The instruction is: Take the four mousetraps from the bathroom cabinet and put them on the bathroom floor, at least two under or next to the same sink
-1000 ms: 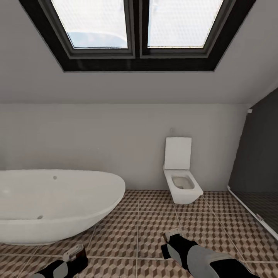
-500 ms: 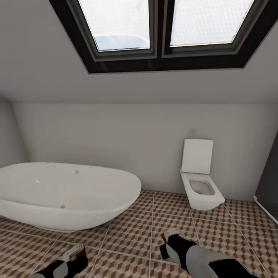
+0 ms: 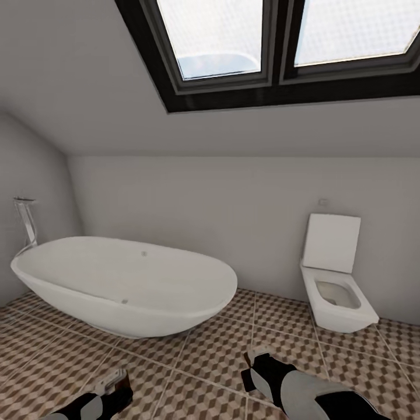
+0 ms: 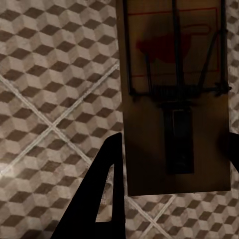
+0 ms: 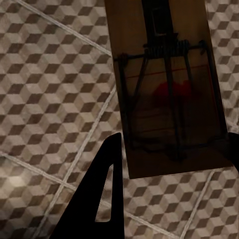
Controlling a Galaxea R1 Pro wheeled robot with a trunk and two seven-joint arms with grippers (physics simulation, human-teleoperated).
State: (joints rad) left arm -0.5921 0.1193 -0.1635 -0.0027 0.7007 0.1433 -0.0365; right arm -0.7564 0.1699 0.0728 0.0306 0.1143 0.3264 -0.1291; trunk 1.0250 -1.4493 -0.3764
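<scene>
Two mousetraps are in hand, both above the cube-patterned bathroom floor [image 3: 198,356]. In the left wrist view, one mousetrap [image 4: 174,99], brown wood with a wire spring and a red mark, sits between the fingers of my left gripper [image 4: 174,149], which is shut on it. The right wrist view has the other mousetrap [image 5: 167,84] clamped the same way in my right gripper [image 5: 174,144]. In the head view the left gripper [image 3: 115,382] and the right gripper [image 3: 256,360] hang low over the tiles. The cabinet and the bathroom sink are out of view.
A white oval bathtub [image 3: 128,286] stands at the left with a chrome tap [image 3: 26,224] behind its far end. A white toilet [image 3: 335,286] is against the back wall at the right. A dark-framed skylight [image 3: 280,52] sits in the sloped ceiling.
The camera has turned left, so bathtub and toilet slid right, the dark shower wall left the picture and the tap came in. Both grippers hold the same pose.
</scene>
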